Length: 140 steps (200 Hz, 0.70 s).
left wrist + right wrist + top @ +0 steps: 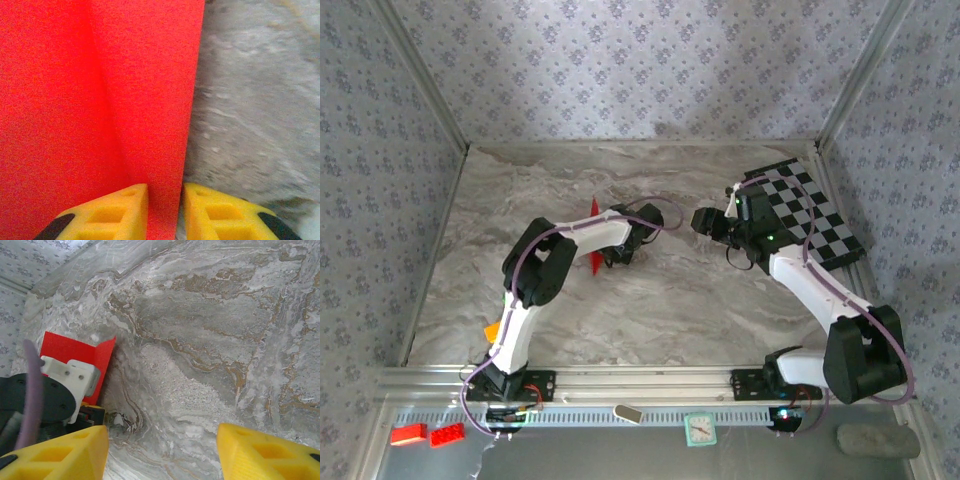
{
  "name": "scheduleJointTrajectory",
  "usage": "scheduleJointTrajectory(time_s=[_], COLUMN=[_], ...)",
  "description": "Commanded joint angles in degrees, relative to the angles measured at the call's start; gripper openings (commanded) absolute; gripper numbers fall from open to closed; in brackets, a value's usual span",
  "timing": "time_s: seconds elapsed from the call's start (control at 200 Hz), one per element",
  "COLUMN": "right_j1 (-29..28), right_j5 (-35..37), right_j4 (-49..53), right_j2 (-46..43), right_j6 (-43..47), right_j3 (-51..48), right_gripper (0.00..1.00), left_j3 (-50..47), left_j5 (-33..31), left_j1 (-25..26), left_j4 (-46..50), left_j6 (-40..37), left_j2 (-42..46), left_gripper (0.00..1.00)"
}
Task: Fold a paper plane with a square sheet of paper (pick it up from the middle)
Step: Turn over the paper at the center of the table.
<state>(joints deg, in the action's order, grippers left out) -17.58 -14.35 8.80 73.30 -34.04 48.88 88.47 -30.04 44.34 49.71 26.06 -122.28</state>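
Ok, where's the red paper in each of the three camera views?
Top external: red paper just left of centre, partly behind the left arm.
Left wrist: left two thirds, running down between the left gripper fingers.
Right wrist: left side, mid-height, behind that gripper.
Shared landmark: the left gripper, at the paper.

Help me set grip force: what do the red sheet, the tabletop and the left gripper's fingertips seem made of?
Red sheet: thin matte paper, given its sharp crease and glare-free face.
Tabletop: grey veined marble look, dull; real stone or printed film, can't tell.
Left gripper fingertips: yellow, likely moulded plastic, with recessed pockets.
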Motion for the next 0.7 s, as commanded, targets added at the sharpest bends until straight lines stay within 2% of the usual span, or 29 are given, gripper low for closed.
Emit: scheduleJointTrajectory(time_s=[0.0, 0.155, 0.335, 0.695], right_j1=[0.4, 0.5, 0.5, 1.1], right_j5=[-0.7, -0.8, -0.5, 0.0], right_j4=[-0.3, -0.7, -1.3, -0.8], right_j2=[0.9, 1.0, 0.7, -0.4], right_j6=[-1.1, -1.6, -3.1, -3.2], right_j3=[0.7, 0.1, -0.8, -1.4], right_gripper=[0.61, 0.61, 0.61, 0.61], left_j3=[-0.7, -1.5, -1.6, 0.0], left_j5=[9.7, 13.2, 13.9, 13.7], left_j1=[0.7, 1.2, 2.2, 3.1], left_j4=[-1.3, -2.4, -2.4, -1.3], left_j6=[4.6, 7.0, 8.4, 8.8], left_j2=[3.5, 5.4, 6.4, 4.3], left_gripper=[0.29, 0.34, 0.4, 0.37])
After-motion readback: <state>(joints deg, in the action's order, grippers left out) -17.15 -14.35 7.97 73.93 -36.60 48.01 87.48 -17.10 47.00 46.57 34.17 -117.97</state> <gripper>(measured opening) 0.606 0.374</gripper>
